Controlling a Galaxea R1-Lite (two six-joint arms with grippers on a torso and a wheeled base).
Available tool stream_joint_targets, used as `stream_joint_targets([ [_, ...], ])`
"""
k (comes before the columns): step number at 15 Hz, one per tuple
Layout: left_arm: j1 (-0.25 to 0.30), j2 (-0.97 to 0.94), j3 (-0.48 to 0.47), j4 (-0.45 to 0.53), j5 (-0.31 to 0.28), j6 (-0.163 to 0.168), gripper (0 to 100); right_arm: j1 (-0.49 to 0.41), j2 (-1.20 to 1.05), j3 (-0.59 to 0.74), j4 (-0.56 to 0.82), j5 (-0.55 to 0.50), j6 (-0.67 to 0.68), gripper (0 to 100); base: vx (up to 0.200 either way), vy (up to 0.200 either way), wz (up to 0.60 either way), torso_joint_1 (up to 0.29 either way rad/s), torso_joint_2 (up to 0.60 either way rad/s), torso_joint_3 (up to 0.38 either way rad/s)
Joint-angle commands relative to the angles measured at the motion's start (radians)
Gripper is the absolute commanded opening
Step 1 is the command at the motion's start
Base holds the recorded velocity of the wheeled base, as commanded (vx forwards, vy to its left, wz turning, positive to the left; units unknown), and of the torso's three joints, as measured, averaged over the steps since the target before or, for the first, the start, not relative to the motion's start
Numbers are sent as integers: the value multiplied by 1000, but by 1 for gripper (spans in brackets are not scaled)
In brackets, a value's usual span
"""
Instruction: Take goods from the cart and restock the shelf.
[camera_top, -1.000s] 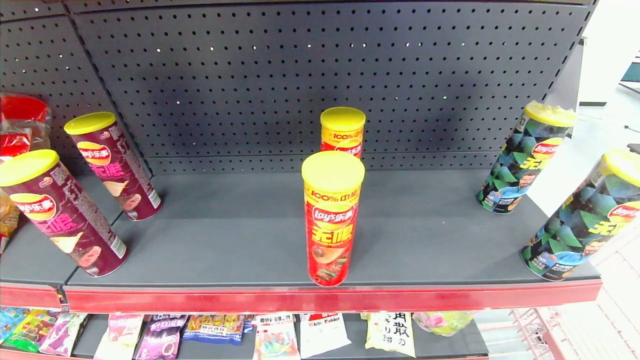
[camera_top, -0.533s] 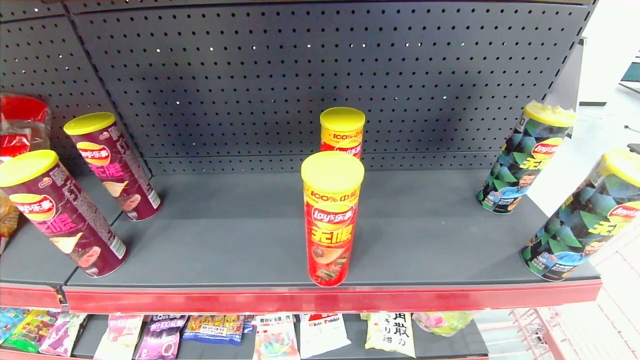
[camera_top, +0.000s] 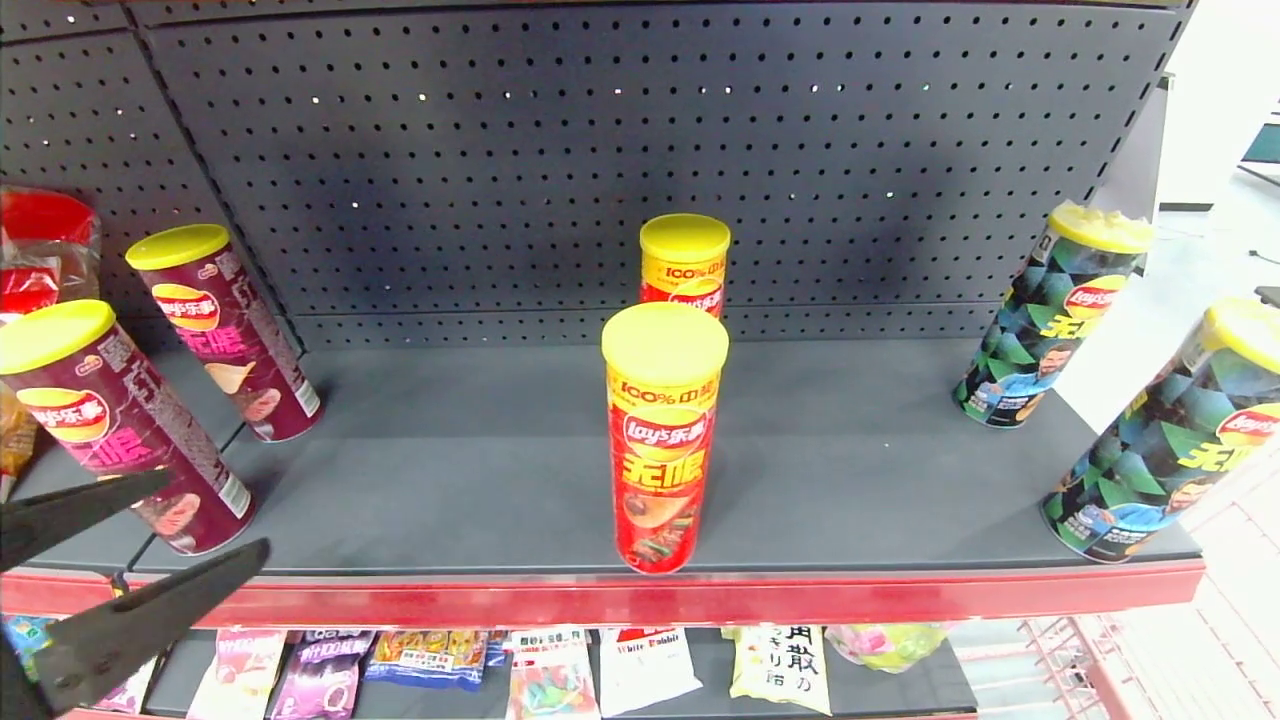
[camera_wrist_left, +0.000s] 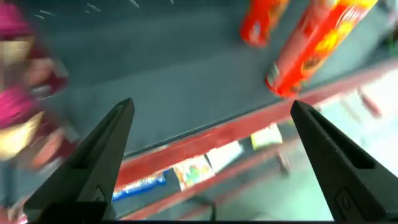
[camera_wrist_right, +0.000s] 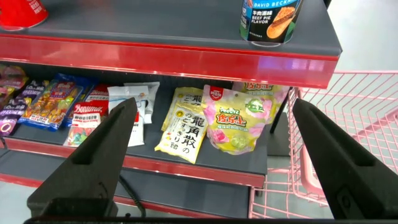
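Observation:
The dark shelf (camera_top: 480, 470) carries two red chip cans, one at the front edge (camera_top: 663, 440) and one behind it (camera_top: 685, 262). Two maroon cans (camera_top: 120, 430) stand at the left and two dark patterned cans (camera_top: 1050, 315) at the right. My left gripper (camera_top: 218, 510) is at the lower left, open and empty, in front of the shelf's red lip near the front maroon can. The left wrist view has that gripper (camera_wrist_left: 211, 104) facing the shelf and the red cans (camera_wrist_left: 317, 46). My right gripper (camera_wrist_right: 212, 102) is open and empty, below the shelf, facing the lower shelf.
Snack bags (camera_wrist_right: 239, 118) lie in a row on the lower shelf (camera_wrist_right: 186, 168). A pink wire cart (camera_wrist_right: 348, 143) stands at the right of the shelving. A perforated back panel (camera_top: 600, 150) closes the shelf behind. Bare board lies between the can groups.
My left gripper has risen into the head view at the lower left, open. The cans on the shelf have not moved.

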Motion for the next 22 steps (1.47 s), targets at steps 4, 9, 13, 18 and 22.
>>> stream_joint_targets([
  [4,-236,397,-85,-28,28,51,100,1,2,1,0,0,0,100,0,0,0,0,0,0],
  [9,-269,607,-207,-26,53,119,100,1,2,-1,0,0,0,100,0,0,0,0,0,0],
  [13,-241,753,-297,-26,57,189,100,1,2,1,0,0,-2,100,0,0,0,0,0,0],
  [18,-250,825,-332,-25,48,271,100,1,2,1,0,0,0,100,0,0,0,0,0,0],
  [22,-256,857,-357,-26,31,277,100,1,2,1,0,0,0,100,0,0,0,0,0,0],
])
